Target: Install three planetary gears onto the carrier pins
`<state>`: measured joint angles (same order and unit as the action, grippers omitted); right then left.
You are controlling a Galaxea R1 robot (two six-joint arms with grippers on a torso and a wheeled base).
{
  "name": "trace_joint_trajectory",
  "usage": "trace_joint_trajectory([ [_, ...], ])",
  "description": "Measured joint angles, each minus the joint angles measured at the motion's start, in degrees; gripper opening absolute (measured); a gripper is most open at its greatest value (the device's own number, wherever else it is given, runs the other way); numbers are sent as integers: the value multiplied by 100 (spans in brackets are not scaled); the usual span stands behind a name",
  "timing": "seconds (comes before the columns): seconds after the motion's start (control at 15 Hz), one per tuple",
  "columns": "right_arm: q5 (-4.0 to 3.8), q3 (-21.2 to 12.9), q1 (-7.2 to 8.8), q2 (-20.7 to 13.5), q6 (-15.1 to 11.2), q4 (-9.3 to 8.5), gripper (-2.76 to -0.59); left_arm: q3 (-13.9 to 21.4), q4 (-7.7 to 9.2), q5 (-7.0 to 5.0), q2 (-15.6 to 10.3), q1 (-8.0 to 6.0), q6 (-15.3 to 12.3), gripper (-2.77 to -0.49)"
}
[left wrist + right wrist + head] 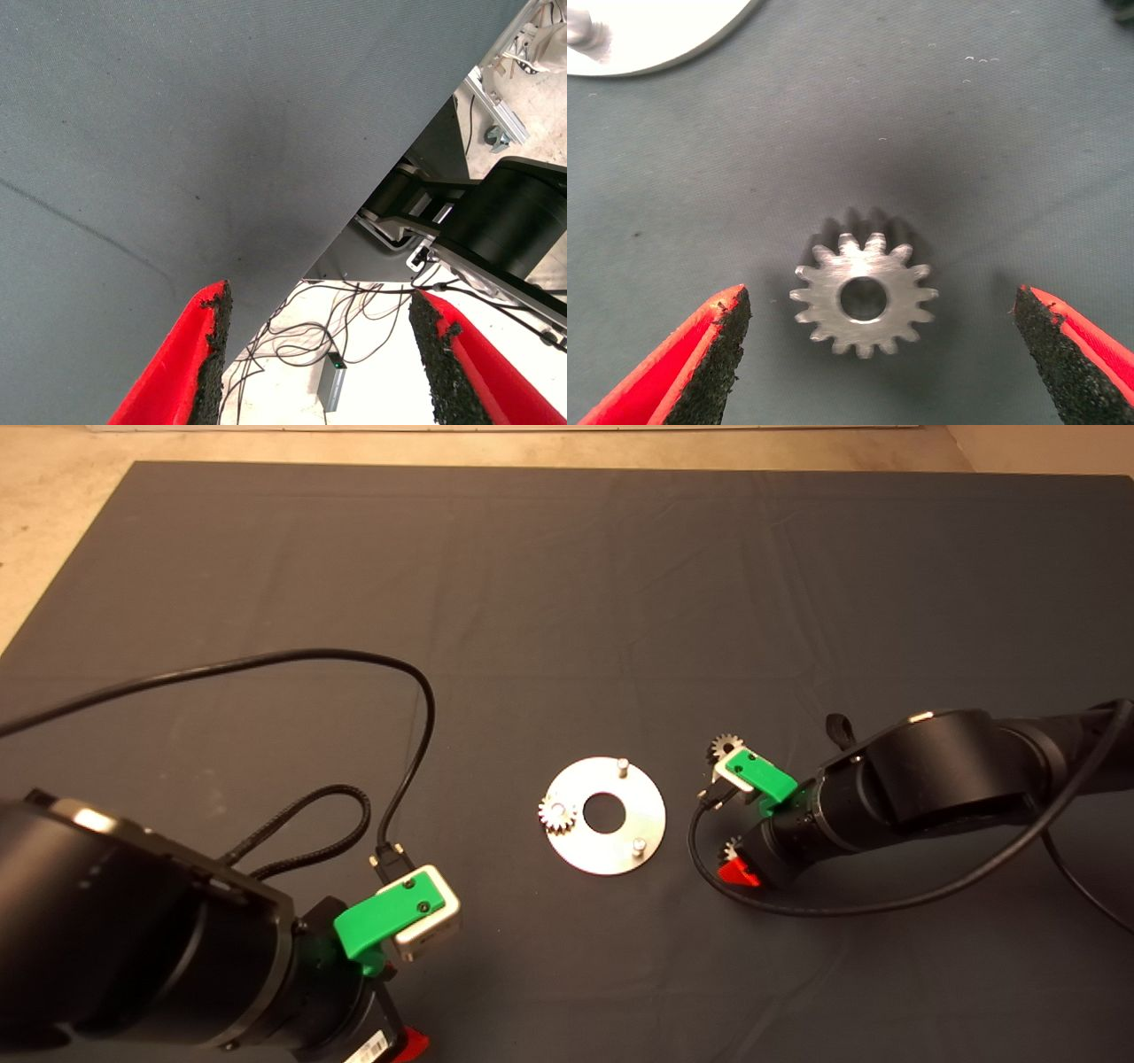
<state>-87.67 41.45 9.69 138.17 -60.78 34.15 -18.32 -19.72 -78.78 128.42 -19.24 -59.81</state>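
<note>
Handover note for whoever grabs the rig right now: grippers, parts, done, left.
Left gripper: open, empty, parked over the mat's near edge at lower left.
Right gripper: open, low over a loose gear lying flat on the mat right of the disc; fingers either side, not touching it.
Done: one gear seated on the disc's left pin.
Left: two bare pins, far and near-right. Another loose gear lies on the mat beyond the right gripper.
Likely next: close on the gear under the right gripper.
</note>
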Motion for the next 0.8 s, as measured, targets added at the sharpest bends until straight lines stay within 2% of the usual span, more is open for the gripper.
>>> trace_joint_trajectory([
  [0.13, 1, 2, -16, 15, 11, 9, -115, 0, 0, 33, -2, 0, 0, -193],
  [0.4, 1, 4, -208, 12, 15, 33, -115, 0, 0, 44, -2, 0, 0, -193],
  [0.8, -2, 4, -208, 11, 17, 39, -125, 0, 0, 119, -2, 0, 0, -193],
])
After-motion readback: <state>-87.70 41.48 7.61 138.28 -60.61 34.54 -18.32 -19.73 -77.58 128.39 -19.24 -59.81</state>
